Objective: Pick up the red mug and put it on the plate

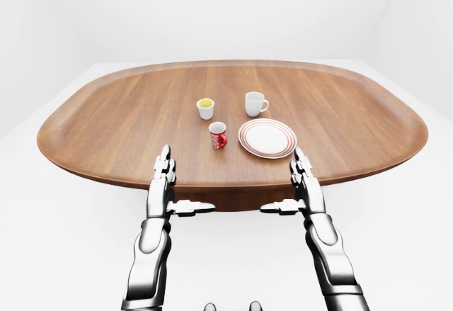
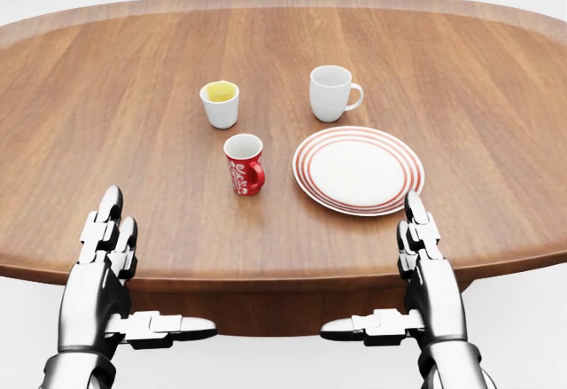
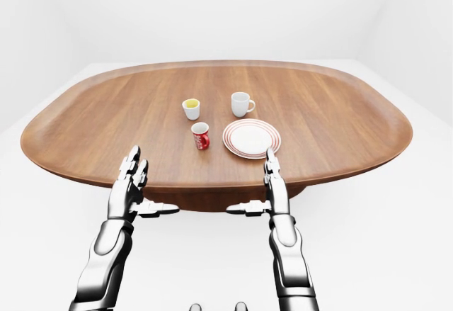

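Red mug (image 2: 244, 164) stands upright on our wooden worktop (image 2: 106, 105), just left of the striped plate (image 2: 358, 169) (handle facing it). Our left hand (image 2: 108, 256) and right hand (image 2: 423, 260) hover spread and empty, since reaching hasn't begun.

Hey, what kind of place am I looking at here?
Probably a bare simulated test room, not a real dining room: plain white walls and floor surround one large oval wooden table. On it stand only a red mug, a red-striped plate, a white mug and a small yellow-lined cup.
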Robot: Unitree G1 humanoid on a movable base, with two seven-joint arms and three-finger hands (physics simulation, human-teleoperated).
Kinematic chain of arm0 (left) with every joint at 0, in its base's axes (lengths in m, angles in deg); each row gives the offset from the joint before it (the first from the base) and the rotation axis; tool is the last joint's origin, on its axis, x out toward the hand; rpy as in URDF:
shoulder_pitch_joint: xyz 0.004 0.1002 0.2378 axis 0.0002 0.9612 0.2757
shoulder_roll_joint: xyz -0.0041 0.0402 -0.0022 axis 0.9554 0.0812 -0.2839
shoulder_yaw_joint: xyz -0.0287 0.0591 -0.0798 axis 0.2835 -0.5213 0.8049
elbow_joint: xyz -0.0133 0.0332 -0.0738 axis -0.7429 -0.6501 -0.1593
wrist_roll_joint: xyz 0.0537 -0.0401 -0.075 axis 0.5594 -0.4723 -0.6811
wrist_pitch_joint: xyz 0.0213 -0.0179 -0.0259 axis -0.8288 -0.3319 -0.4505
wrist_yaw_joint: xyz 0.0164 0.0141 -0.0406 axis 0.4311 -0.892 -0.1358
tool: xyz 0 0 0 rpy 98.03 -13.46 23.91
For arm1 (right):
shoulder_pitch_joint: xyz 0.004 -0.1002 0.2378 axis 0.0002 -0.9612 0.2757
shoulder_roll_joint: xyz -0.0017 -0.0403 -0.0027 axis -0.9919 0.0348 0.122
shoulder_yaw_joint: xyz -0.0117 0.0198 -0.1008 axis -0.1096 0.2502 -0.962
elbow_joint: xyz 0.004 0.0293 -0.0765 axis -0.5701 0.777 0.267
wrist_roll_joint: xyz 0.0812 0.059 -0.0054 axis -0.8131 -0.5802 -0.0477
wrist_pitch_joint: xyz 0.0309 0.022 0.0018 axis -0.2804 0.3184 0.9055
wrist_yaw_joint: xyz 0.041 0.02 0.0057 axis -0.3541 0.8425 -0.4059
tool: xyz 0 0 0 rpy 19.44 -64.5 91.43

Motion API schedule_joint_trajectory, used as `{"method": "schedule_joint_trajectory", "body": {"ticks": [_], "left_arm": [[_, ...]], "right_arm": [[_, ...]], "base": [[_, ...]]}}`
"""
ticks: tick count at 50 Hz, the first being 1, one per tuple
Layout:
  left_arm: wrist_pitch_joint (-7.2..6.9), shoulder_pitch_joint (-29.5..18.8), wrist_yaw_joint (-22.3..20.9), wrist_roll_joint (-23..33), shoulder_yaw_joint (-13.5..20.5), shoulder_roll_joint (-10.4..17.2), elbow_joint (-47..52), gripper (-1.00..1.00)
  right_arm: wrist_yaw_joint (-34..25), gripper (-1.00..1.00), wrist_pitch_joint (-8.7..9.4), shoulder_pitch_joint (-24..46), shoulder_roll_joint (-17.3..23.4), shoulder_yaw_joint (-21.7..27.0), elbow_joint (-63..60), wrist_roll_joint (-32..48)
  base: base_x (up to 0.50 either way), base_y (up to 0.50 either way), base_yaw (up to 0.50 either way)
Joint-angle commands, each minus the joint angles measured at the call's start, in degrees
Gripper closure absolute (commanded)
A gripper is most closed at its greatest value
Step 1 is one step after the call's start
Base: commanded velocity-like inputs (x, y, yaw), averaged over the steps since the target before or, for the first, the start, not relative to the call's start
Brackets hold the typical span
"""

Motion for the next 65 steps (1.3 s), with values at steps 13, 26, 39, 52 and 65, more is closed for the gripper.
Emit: {"method": "schedule_joint_trajectory", "body": {"ticks": [13,26,39,52,65], "left_arm": [[-2.59,-7.43,0.72,-0.6,2.61,1.93,5.67,-1.0],[-2.59,-15.93,1.75,-0.91,4.35,4.37,7.89,-1.0],[-2.59,-24.06,3.46,-1.87,5.71,7.22,5.08,-1.0],[-2.59,-25.95,3.83,-1.65,5.72,7.79,3.16,-1.0],[-2.59,-26.12,4.02,-1.45,5.81,7.92,5.12,-1.0]], "right_arm": [[1.62,-1.0,5.42,5.93,0.94,1.4,-3.84,-2.18],[0.95,-1.0,5.42,13.24,2.21,2.02,-6.2,-2.16],[-0.36,-1.0,5.42,20.87,5.08,3.6,-3.46,-2.8],[-1.07,-1.0,5.42,22.43,6.04,3.61,-4.79,-2.23],[-1.5,-1.0,5.42,22.95,5.85,3.27,-5.93,-1.24]], "base": [[0.0,0.0,0.0],[0.0,0.0,0.0],[0.0,0.0,0.0],[0.0,0.0,0.0],[0.0,0.0,0.0]]}}
